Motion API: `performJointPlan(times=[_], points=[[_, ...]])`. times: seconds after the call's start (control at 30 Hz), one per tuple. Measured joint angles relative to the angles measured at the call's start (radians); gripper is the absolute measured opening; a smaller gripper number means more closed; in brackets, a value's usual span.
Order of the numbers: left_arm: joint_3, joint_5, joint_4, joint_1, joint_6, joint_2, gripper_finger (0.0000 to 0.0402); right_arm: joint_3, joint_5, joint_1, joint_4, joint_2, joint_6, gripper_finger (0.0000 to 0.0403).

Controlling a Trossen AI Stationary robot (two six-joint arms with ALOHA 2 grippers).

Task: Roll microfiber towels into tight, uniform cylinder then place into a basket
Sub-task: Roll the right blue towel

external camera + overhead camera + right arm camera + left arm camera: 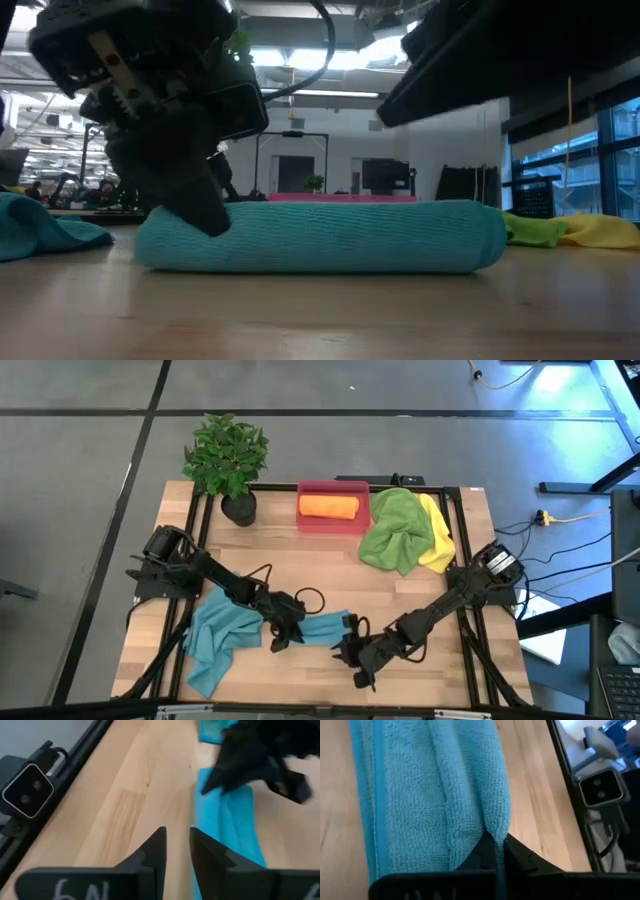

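Observation:
A teal-blue microfiber towel, rolled into a cylinder, lies on its side on the wood near the table's front. My left gripper is shut on its left end. My right gripper hovers just off the roll's right end, slightly open, with only bare wood between its fingers. A second teal-blue towel lies crumpled at the front left. The red-pink basket at the far side holds a rolled orange towel. Green and yellow towels lie in a heap beside it. My left gripper pinches a raised fold of the roll's outer layer between its two fingers, at the roll's left end. The fingers slant down from the table's left side and point along the roll. The roll lies flat on the table.
A potted plant stands at the far left corner. A black frame rail runs along the table's front, with a small camera box on it. Bare wood lies between the roll and the basket.

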Motion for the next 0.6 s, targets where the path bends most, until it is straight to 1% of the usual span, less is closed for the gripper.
performJointPlan(times=[0.13,0.3,0.37,0.43,0.6], points=[[0.000,0.013,0.000,0.018,-0.018,0.000,0.0000,-0.001,-0.002,-0.024,0.046,0.070,-0.042,0.0066],[0.000,0.022,0.000,0.027,-0.022,-0.001,0.0000,-0.001,0.102,-0.066,0.064,0.090,-0.043,0.0043],[0.000,0.022,-0.002,0.027,-0.026,-0.001,0.0000,-0.001,0.124,-0.086,0.063,0.091,-0.044,0.0036],[0.000,0.022,-0.008,0.026,-0.028,-0.001,0.0000,-0.001,0.116,-0.108,0.064,0.091,-0.044,0.0030],[0.001,0.022,-0.014,0.026,-0.029,-0.002,0.0000,-0.001,0.047,-0.138,0.072,0.091,-0.060,0.0020]])
